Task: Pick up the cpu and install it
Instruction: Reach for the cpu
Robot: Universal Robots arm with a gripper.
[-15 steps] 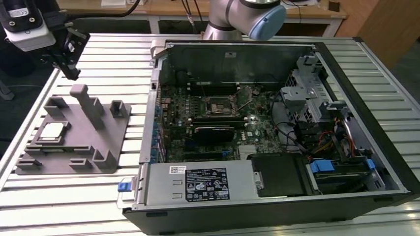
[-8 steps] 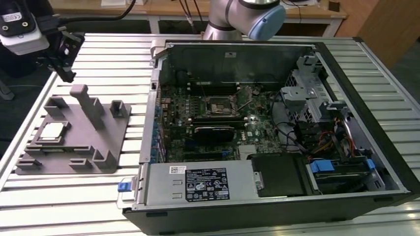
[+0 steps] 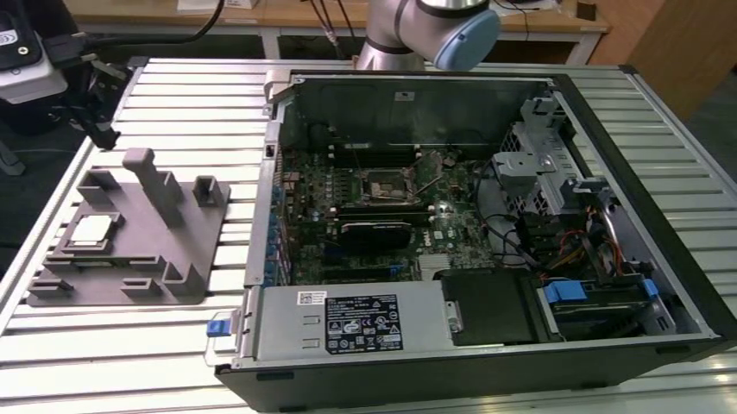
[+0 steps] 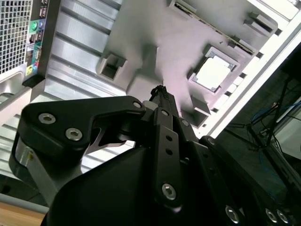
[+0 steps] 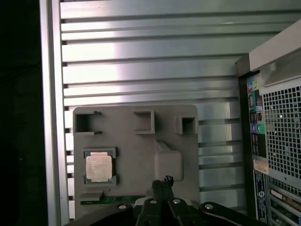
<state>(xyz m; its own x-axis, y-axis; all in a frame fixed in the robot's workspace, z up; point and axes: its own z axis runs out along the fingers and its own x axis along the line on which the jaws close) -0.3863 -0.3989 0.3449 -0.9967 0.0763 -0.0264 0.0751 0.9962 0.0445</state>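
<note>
The cpu [image 5: 99, 167] lies in its pocket on the grey fixture [image 5: 136, 155]. The fixture stands on the slatted desk [image 5: 141, 70], at the exterior view's left of the open computer case [image 3: 461, 103]. The gripper [image 5: 162, 181] hovers above the fixture, near the chip but not over it, with jaws together and empty. I judge the pick-up is not yet begun; a grasp calls for opened jaws centred on the chip. The power supply label [image 3: 351, 319] carries print I cannot read.

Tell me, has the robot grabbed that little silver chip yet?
Tool shut, empty, over grey fixture. Cpu seated in fixture, untouched. Nothing covering it.
</note>
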